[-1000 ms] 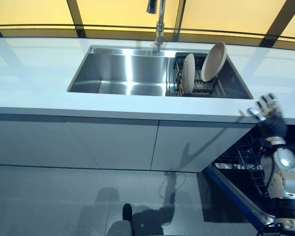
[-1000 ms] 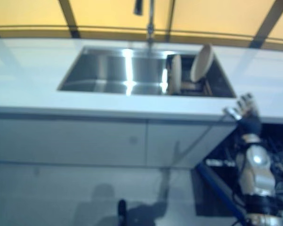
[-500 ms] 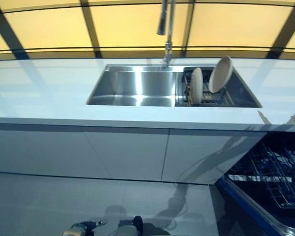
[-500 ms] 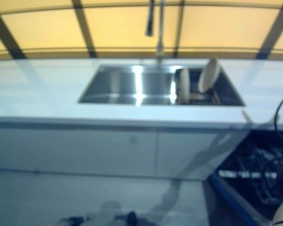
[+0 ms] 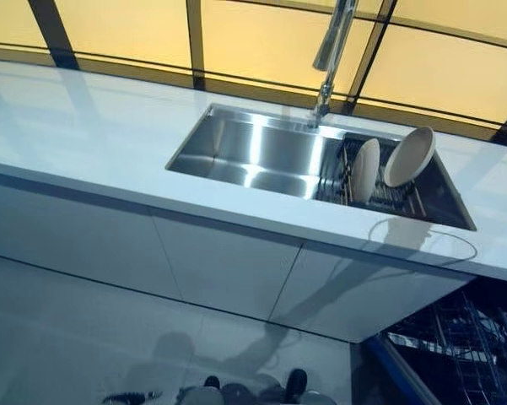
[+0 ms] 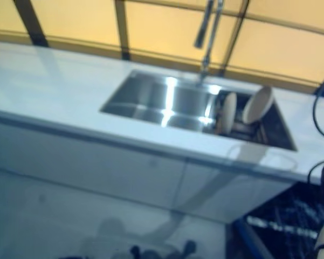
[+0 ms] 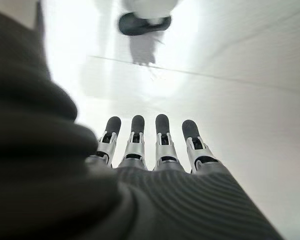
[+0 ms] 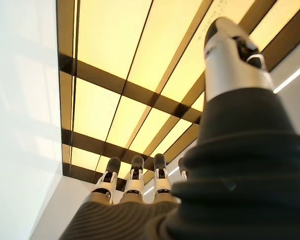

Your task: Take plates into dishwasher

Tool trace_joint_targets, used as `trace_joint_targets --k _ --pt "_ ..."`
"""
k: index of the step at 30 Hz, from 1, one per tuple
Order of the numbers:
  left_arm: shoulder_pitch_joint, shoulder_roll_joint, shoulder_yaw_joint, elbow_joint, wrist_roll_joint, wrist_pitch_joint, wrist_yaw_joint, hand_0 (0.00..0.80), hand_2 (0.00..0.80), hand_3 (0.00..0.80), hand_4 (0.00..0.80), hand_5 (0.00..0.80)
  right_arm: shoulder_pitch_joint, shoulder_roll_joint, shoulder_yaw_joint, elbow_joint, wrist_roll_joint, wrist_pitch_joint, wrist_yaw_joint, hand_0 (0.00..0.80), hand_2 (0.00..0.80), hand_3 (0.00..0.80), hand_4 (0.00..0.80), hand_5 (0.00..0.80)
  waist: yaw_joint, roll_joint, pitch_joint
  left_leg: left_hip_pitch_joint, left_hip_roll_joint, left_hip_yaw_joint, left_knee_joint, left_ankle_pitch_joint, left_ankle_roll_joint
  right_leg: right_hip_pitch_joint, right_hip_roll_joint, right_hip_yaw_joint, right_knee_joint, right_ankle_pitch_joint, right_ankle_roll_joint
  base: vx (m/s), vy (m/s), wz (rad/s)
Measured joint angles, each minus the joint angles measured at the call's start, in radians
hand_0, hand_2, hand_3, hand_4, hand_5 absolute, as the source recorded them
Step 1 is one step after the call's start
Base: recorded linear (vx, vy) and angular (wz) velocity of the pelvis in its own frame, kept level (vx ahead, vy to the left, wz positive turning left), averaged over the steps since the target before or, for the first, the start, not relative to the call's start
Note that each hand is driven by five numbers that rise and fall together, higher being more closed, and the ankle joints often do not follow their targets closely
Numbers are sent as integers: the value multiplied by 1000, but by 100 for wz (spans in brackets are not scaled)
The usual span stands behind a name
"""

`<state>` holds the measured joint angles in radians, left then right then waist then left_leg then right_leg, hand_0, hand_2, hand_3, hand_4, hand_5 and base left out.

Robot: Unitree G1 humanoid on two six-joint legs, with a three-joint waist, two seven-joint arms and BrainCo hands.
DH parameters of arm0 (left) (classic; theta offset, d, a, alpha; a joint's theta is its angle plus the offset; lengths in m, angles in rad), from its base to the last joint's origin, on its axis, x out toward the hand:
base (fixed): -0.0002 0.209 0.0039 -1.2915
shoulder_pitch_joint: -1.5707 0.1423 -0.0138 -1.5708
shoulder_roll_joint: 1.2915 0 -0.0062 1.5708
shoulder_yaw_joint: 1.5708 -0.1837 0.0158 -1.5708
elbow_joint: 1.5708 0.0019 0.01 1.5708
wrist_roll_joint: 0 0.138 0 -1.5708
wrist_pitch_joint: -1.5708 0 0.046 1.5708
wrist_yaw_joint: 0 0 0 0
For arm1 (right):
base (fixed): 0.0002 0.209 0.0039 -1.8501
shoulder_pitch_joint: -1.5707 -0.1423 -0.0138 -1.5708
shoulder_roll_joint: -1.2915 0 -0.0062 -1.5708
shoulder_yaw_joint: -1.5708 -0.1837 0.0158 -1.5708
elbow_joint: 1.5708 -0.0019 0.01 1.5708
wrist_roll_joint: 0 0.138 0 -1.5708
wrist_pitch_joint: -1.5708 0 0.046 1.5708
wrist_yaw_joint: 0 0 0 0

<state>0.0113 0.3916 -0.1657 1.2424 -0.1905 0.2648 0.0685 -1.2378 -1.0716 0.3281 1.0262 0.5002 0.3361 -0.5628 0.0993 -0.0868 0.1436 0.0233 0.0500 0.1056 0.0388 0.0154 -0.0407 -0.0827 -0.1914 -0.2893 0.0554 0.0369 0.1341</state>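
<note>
Two plates [image 5: 396,160] stand in the sink rack [image 5: 380,190]; left hand [image 7: 154,150] and right hand [image 8: 135,187] both open, empty.

White tabletop [image 5: 93,135] runs across with a steel sink [image 5: 261,156] sunk into it, tap [image 5: 331,51] at the far edge. At the sink's right end there's a rack [image 5: 380,190] with two plates [image 5: 364,170] stood on edge, the right one [image 5: 408,156] leaning back. Cabinet doors [image 5: 228,261] below, and the open dishwasher [image 5: 464,346] with its wire rack at the near right.
</note>
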Motion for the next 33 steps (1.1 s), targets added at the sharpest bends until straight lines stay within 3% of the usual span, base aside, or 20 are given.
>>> trace_joint_targets --k 4,7,14,17,19,20,21,22,23,24,26,27,28,30,33 --pt "42 -24 0 0 1 4 2 0 0 0 0 0 1 2 1 5 -41 4 -1 0 0 0 0 0 -2 20 -20 63 14 1 -40 -10 -24 45 23 2 -24 64 -64 111 -16 -1" --pt "38 -37 -1 -4 2 1 1 0 0 0 0 0 4 5 1 5 -48 7 -11 0 0 0 0 0 -3 40 -36 72 24 6 -52 -13 -42 64 46 3 -62 89 -85 86 8 -8" --pt "18 -21 -1 -5 5 -17 -4 0 0 0 0 0 9 79 1 5 -57 8 6 0 0 0 0 0 -29 48 -37 141 15 66 -104 -17 -40 81 51 -2 -77 99 -78 38 28 -23" --pt "30 -8 0 -7 4 -17 -1 0 0 0 0 0 18 136 3 1 -57 7 16 0 0 0 0 0 -17 52 -30 190 22 144 -112 -28 -37 60 32 -96 -40 89 -48 17 -148 -62" --pt "17 -9 3 -17 1 -11 4 0 0 0 0 0 43 123 3 -21 -78 14 22 0 0 0 0 0 -34 79 -15 165 60 131 -78 -47 -34 31 3 -60 89 57 -35 113 -289 -4" --pt "1 -3 3 -28 0 -6 5 0 0 0 0 0 44 106 3 -37 -80 21 32 0 0 0 0 0 -34 80 -15 148 65 122 -57 -56 -42 20 -15 -18 117 38 -18 124 -180 9" --pt "-7 9 4 -29 0 3 7 0 0 0 0 0 40 106 4 -47 -87 19 50 0 0 0 0 0 -33 57 -25 148 57 127 -53 -58 -47 28 -46 -34 100 26 -6 135 -191 -18" --pt "-9 17 13 -24 0 12 13 0 0 0 0 0 36 117 18 -50 -87 17 81 0 0 0 0 0 -26 45 -33 158 59 138 -45 -64 -63 52 -53 -44 66 15 -30 121 -163 -25" --pt "-7 15 27 -23 0 22 15 0 0 0 0 0 32 125 55 -49 -86 12 112 0 0 0 0 0 -25 58 -31 155 89 134 -4 -66 -90 75 -17 -46 53 4 -39 104 -120 -13" --pt "-10 14 33 -22 0 26 15 0 0 0 0 0 32 127 84 -47 -85 11 144 0 0 0 0 0 -27 62 -27 124 112 109 85 -87 -104 88 7 -45 41 -2 -61 103 -24 -13" --pt "-28 3 30 -19 -1 28 9 0 0 0 0 0 26 130 110 -46 -82 10 185 0 0 0 0 0 6 32 -9 -33 124 8 364 -77 -111 106 18 -3 -11 17 -102 148 129 -49" --pt "-20 -10 30 -24 -1 31 4 0 0 0 0 0 22 133 122 -60 -82 11 193 0 0 0 0 0 26 32 -8 -68 129 -12 365 -81 -121 119 24 -2 -46 30 -105 153 181 -51" --pt "-17 -16 30 -24 -1 33 0 0 0 0 0 0 22 133 130 -73 -82 11 197 0 0 0 0 0 26 35 -8 -73 137 -4 326 -80 -123 128 30 -3 -61 38 -108 142 142 -22" --pt "-22 -30 18 -29 1 29 -27 0 0 0 0 0 22 128 172 -89 -80 22 206 0 0 0 0 0 27 57 4 -120 158 27 134 -12 -157 166 54 -16 -109 42 -115 112 167 -13" --pt "-23 -22 17 -32 0 50 -48 0 0 0 0 0 25 128 150 -153 -36 33 231 0 0 0 0 0 24 67 5 -125 144 68 102 30 -119 198 34 -84 -126 55 -95 80 140 -39"
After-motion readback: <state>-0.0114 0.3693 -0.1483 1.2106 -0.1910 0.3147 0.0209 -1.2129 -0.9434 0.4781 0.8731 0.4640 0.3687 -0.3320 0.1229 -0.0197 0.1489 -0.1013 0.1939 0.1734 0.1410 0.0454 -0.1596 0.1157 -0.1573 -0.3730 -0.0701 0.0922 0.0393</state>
